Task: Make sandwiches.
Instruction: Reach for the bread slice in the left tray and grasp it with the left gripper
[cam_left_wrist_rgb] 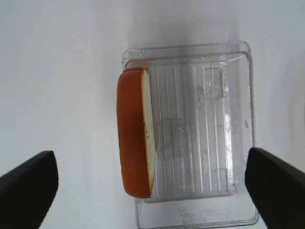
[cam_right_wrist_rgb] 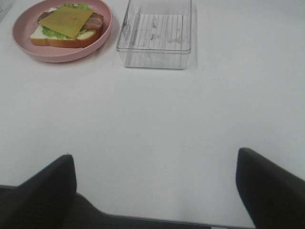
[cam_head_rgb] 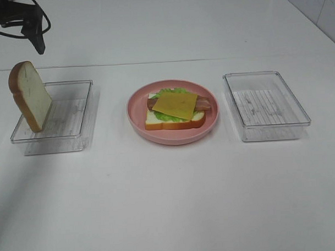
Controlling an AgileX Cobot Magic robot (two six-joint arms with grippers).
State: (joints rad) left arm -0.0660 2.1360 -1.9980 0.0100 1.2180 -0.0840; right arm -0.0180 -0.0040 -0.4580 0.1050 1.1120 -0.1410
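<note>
With both tools released, left tool above the tray, the last slice leaning on edge there could topple if nudged before being gripped.

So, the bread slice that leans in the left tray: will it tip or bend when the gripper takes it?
The bread slice stands on edge, tilted against the wall of the left tray, so a sideways nudge would probably topple it. It looks thick and holds its shape, so likely stiff or spongy rather than floppy.
</note>
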